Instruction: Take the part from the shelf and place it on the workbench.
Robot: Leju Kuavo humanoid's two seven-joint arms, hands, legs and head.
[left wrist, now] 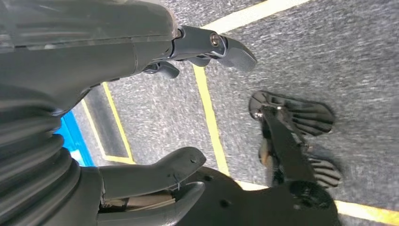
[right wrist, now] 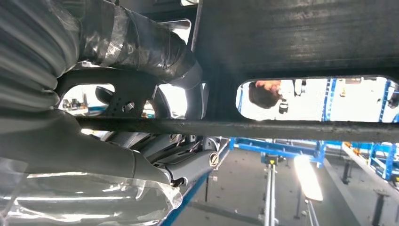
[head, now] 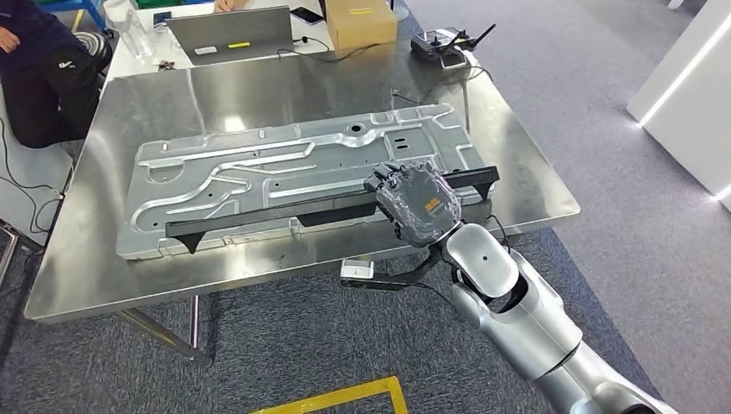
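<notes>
Silver part point(head: 293, 172) flat on workbench point(head: 534, 185); right hand point(head: 415, 203) grips a separate black bar; left hand point(left wrist: 141, 108) empty, fingers apart.

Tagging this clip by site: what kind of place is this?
Likely a robotics test area in an industrial lab or workshop: a stainless steel workbench holding a large stamped metal panel, yellow floor tape, plus a laptop and radio controller on the tables behind.

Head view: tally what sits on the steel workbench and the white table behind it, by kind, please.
Stamped metal panel: 1
Black bar part, gripped by the right hand: 1
Laptop: 1
Cardboard box: 1
Remote controller: 1
Clear plastic bottle: 1
Phone: 1
Total: 7
</notes>
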